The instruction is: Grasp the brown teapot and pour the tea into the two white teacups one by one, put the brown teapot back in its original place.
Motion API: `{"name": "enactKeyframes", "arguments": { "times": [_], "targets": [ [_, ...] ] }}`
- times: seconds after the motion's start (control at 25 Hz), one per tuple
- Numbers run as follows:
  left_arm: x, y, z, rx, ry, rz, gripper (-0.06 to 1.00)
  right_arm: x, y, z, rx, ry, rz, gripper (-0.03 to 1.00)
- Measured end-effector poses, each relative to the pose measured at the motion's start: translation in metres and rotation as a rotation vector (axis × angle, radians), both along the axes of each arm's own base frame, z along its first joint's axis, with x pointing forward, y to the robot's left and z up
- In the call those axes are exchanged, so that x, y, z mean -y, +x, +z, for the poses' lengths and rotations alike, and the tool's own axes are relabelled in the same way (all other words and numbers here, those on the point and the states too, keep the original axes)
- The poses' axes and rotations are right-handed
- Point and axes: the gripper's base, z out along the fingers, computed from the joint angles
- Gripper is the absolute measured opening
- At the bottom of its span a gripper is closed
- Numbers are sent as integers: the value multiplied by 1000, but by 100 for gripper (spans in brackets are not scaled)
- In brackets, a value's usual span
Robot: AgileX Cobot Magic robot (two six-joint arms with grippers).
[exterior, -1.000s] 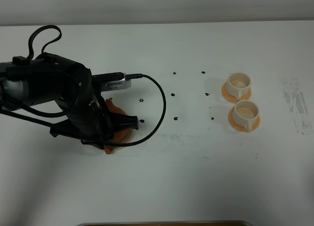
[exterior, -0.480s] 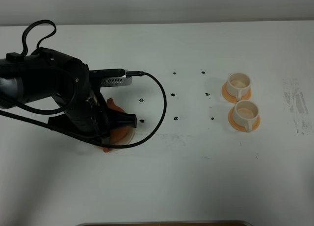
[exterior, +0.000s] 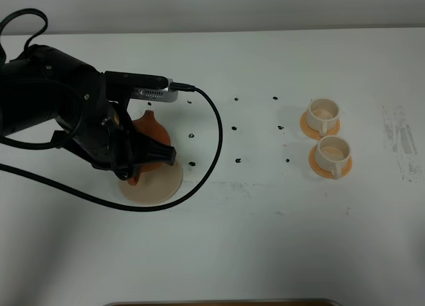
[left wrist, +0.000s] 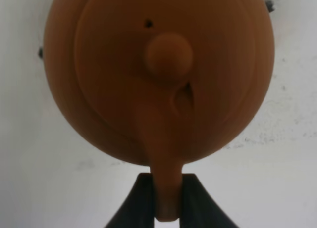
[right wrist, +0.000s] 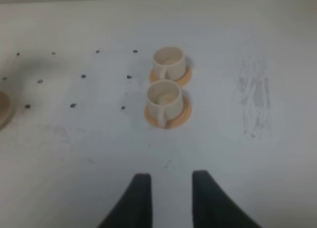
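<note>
The white bench [exterior: 265, 253] is being looked down on from above, and its nine o'clock side is being filled by the black left arm [exterior: 53, 113]. A black cable [exterior: 216, 140] is being looped out from the arm toward three o'clock.

The brown teapot [left wrist: 158, 74] is being held by its loop handle, which is being pinched between the two dark fingers of the left pincer [left wrist: 167, 188]; the jaws are being kept nearly together around that thin handle. From above, the pot is being seen at nine o'clock on the bench, half hidden under the arm.

The pale beige coaster [exterior: 156, 183] is lying at six o'clock of the pot, its far edge being overlapped by it. Whether the two are touching cannot be told.

The right pincer [right wrist: 171, 183] is being held apart at a moderate gap, with nothing in it, above bare bench.

Toward three o'clock, well apart from the pot, the farther teacup [exterior: 323, 111] and the nearer teacup [exterior: 333, 149] are being carried on small orange saucers [exterior: 309, 127], just beside each other.

Small black dots [exterior: 237, 129] are being shown between pot and cups.
</note>
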Motion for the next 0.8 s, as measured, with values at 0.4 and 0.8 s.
{"name": "enactKeyframes", "arguments": {
  "times": [0.4, 0.8],
  "targets": [
    [22, 22, 55, 179, 52, -351, 13, 0, 0, 0, 0, 0, 0, 23],
    [64, 57, 63, 195, 45, -600, 13, 0, 0, 0, 0, 0, 0, 23]
  ]
}}
